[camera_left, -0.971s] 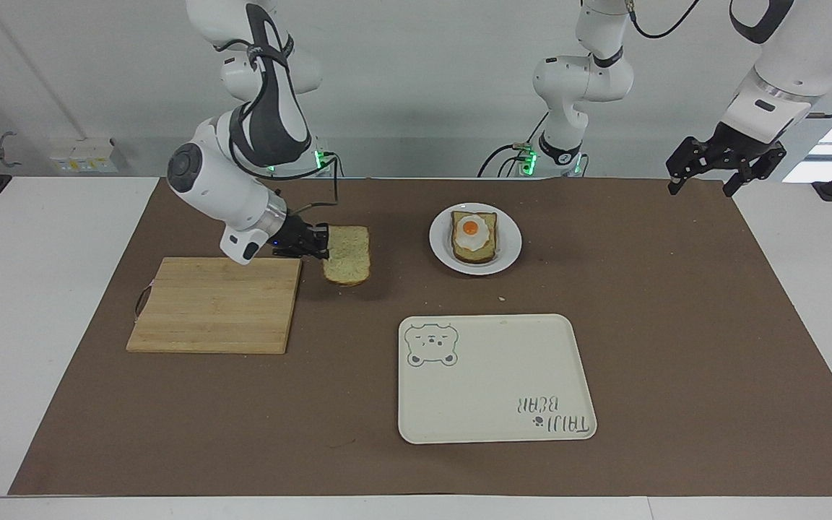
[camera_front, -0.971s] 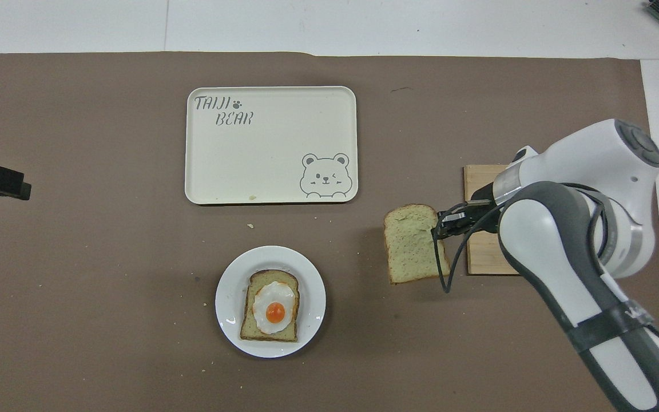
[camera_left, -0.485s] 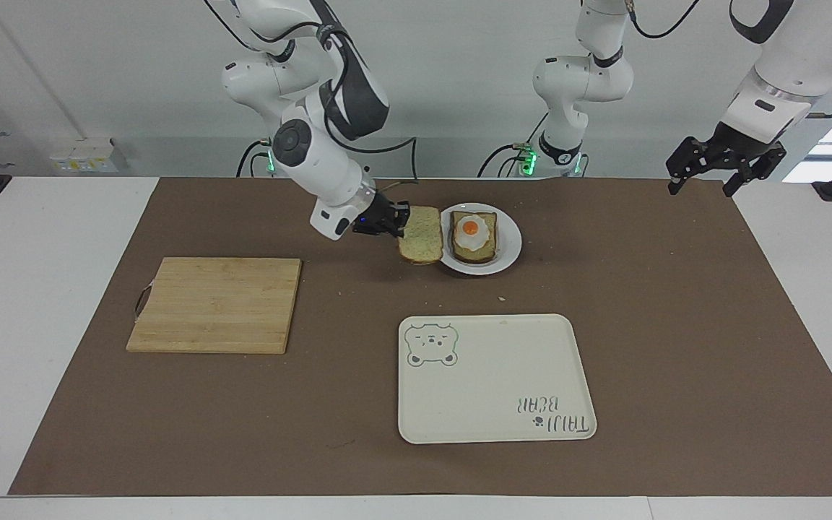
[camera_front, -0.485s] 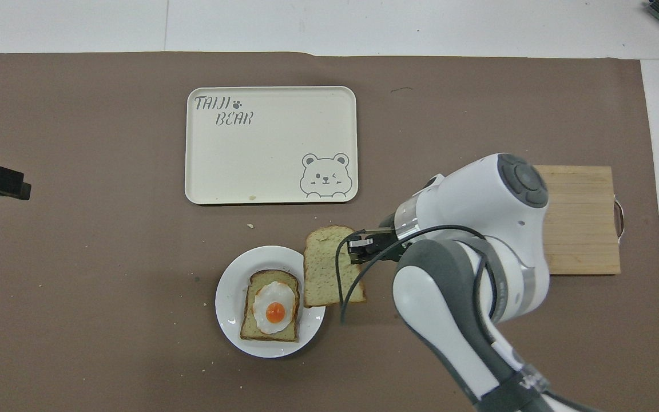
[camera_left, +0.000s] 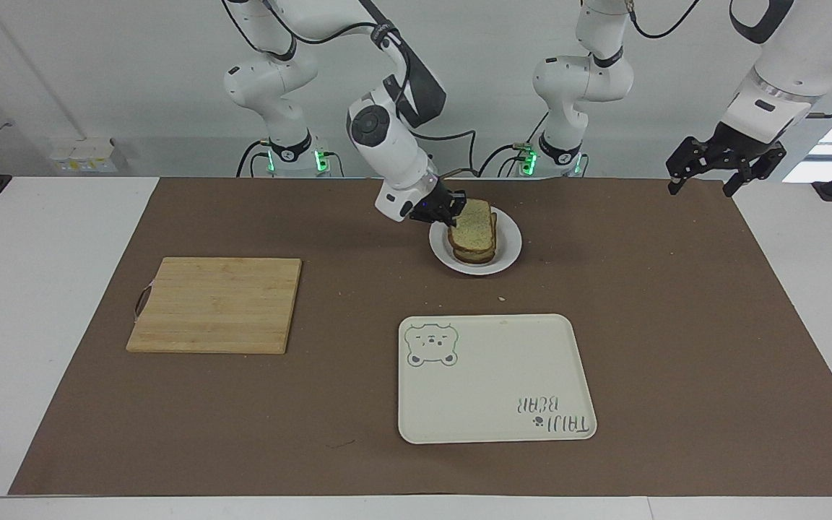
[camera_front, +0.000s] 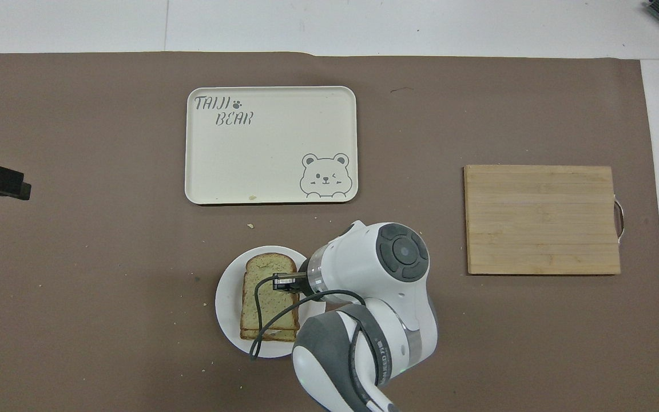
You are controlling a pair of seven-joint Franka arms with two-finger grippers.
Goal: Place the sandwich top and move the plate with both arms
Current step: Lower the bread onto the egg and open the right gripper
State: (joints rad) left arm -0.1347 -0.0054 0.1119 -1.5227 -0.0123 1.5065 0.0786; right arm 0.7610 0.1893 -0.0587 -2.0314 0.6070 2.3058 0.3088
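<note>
— What's in your right gripper [camera_left: 452, 211] now?

— It's pinched tight on the edge of the top slice of bread [camera_left: 475, 224], on the side toward the cutting board's end of the table. I'm holding that slice over the plate [camera_left: 508, 249], squarely above the lower slice [camera_left: 475, 255]. Whether the two slices already touch I can't say; from the front the top one looks tilted, its gripped edge a little higher.

— How does the bread handle?

— I judge it light and soft. It would bend or tear if squeezed hard or carried by a corner, so the crust edge is the sensible place to hold it. It isn't slippery, but it sheds crumbs, and there are a few on the brown mat [camera_left: 676, 325] already.

— And the plate?

— Stiff, smooth and probably breakable. I'd take it by the rim on two sides, one gripper each, and keep it level so the stack doesn't slide.

— Your other arm?

— My left gripper [camera_left: 706, 177] waits with its fingers spread, holding nothing, up over the mat's corner at the left arm's end.

— Anything else around?

— The tray [camera_left: 495, 404] lies farther from me than the plate; the cutting board [camera_left: 217, 303] sits toward my right arm's end.
</note>
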